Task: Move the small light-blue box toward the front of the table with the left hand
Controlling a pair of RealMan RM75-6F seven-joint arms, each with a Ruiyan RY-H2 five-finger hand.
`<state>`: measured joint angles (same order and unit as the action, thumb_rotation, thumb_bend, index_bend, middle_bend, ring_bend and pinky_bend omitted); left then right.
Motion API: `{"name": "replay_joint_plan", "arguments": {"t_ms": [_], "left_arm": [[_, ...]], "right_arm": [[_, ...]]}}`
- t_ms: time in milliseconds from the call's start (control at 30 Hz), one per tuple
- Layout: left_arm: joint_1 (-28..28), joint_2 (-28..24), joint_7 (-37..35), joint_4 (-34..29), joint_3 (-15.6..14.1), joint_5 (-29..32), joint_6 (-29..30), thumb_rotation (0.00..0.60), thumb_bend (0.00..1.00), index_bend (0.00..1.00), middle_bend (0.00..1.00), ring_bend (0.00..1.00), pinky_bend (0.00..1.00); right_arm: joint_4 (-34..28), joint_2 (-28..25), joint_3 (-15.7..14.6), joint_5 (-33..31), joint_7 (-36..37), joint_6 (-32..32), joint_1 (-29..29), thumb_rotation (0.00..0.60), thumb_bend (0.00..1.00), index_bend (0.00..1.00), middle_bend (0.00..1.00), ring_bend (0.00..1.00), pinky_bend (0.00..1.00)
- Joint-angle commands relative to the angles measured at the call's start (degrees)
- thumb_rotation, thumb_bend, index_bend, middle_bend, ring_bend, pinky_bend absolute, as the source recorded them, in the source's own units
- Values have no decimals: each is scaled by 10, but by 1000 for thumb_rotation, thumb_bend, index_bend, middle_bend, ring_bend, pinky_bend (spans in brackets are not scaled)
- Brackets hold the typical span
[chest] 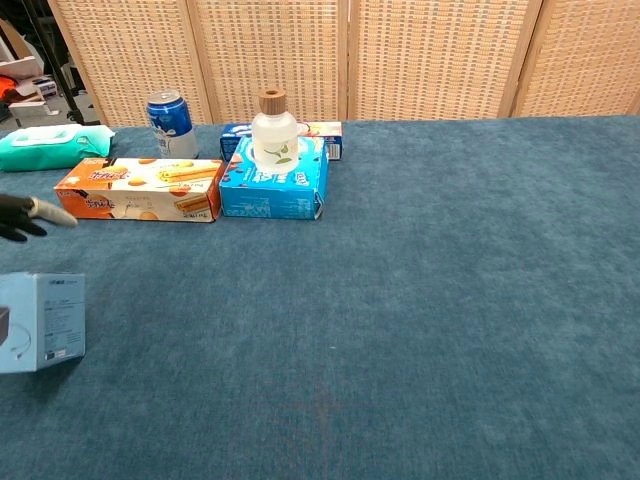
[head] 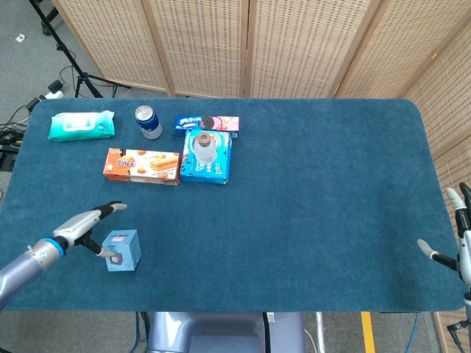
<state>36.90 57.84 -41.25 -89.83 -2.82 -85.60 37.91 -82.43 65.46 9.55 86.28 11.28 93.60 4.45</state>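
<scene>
I note obstacles only at the far-left surface (head: 331, 220): biscuit box (head: 142, 165), tissue box (head: 207, 157), can (head: 148, 122); the rest lies open.

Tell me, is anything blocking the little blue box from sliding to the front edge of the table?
Nothing visible does. The small light-blue box has only bare blue table between it and the front edge. The left hand sits beside it, fingers spread.

Chest view: small light-blue box (chest: 42, 321) cut by left edge; left hand (chest: 22, 216) shows fingertips only. Head view: right hand (head: 458, 235) cropped at right edge. Cookie pack (chest: 322, 134) partly hidden behind bottle (chest: 273, 129); print illegible.
</scene>
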Motion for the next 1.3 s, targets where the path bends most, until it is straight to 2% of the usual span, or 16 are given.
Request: {"name": "replay_joint_plan", "arguments": {"t_ms": [33, 300, 367, 567, 800, 833, 900, 967, 1067, 1133, 1300], "left_arm": [[-32, -10, 34, -14, 5, 2, 61, 600, 24, 0, 0, 0, 0], [-52, -17, 75, -29, -3, -11, 99, 600, 23, 0, 0, 0, 0], [-59, -12, 109, -29, -10, -14, 105, 600, 21, 0, 0, 0, 0], [-89, 55, 234, -9, 1, 51, 136, 600, 20, 0, 0, 0, 0], [-103, 123, 275, 29, 16, 84, 159, 600, 57, 0, 0, 0, 1], [-106, 133, 280, 36, 19, 86, 165, 600, 81, 25, 14, 2, 23], [-109, 151, 292, 49, 26, 93, 177, 600, 122, 140, 111, 60, 110], [-114, 168, 303, 62, 35, 96, 196, 600, 166, 339, 297, 204, 241], [-121, 181, 317, 71, 42, 98, 216, 600, 203, 504, 418, 310, 319], [-122, 181, 323, 71, 43, 101, 217, 600, 210, 542, 448, 338, 339], [-121, 164, 325, 55, 43, 107, 204, 600, 211, 556, 462, 349, 347]], "right_arm": [[0, 0, 0, 0, 1, 1, 0, 600, 0, 0, 0, 0, 0], [-1, -1, 0, 1, 1, 2, -1, 600, 0, 0, 0, 0, 0], [-1, -1, 0, 1, 2, 2, -1, 600, 0, 0, 0, 0, 0], [-1, -3, 0, 1, 7, 3, -2, 600, 0, 0, 0, 0, 0], [1, -5, 3, -5, 19, 2, -3, 600, 0, 0, 0, 0, 0], [2, -6, 3, -5, 20, 2, -3, 600, 0, 0, 0, 0, 0], [2, -6, 4, -5, 22, 2, -3, 600, 0, 0, 0, 0, 0], [3, -6, 4, -6, 23, 1, -3, 600, 0, 0, 0, 0, 0], [4, -6, 4, -6, 24, 0, -3, 600, 0, 0, 0, 0, 0], [4, -6, 4, -6, 24, 0, -3, 600, 0, 0, 0, 0, 0], [3, -5, 4, -5, 23, 0, -2, 600, 0, 0, 0, 0, 0]]}}
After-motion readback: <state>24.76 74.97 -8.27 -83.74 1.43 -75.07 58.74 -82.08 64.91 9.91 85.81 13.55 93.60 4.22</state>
